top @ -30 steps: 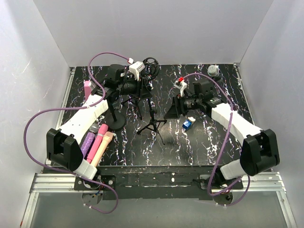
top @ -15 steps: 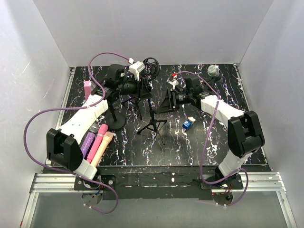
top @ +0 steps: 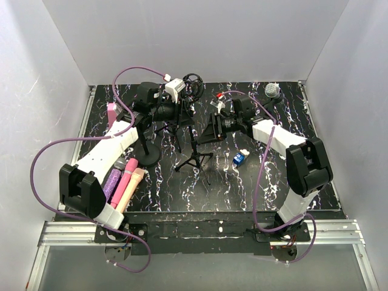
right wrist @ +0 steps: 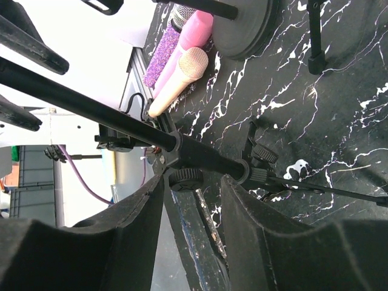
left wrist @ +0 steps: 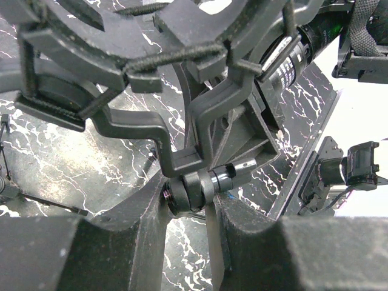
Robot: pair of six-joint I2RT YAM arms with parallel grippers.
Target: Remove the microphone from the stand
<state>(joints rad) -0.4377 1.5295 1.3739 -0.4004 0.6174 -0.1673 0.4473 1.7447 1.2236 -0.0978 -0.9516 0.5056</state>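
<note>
The empty elastic shock mount [left wrist: 200,115] sits on top of the black tripod stand [top: 194,159]. My left gripper [left wrist: 193,197] is shut on the pivot joint just under that mount; in the top view it [top: 177,115] sits at the stand's head. My right gripper [right wrist: 193,182] is open, with its fingers either side of the stand's pole collar [right wrist: 203,154] and its knurled knob, a small gap on each side. Seen from above, this gripper [top: 207,130] is just right of the pole.
Pink, purple and beige microphones [top: 124,179] lie at the front left beside a round-base stand [top: 147,156]. A small blue object [top: 239,159] sits right of the tripod. A grey mesh-headed microphone [top: 272,91] rests at the back right. Cables loop over both arms.
My right arm has swung left from the middle right of the table to the stand's pole, and its jaws have narrowed. The left arm has not moved.
</note>
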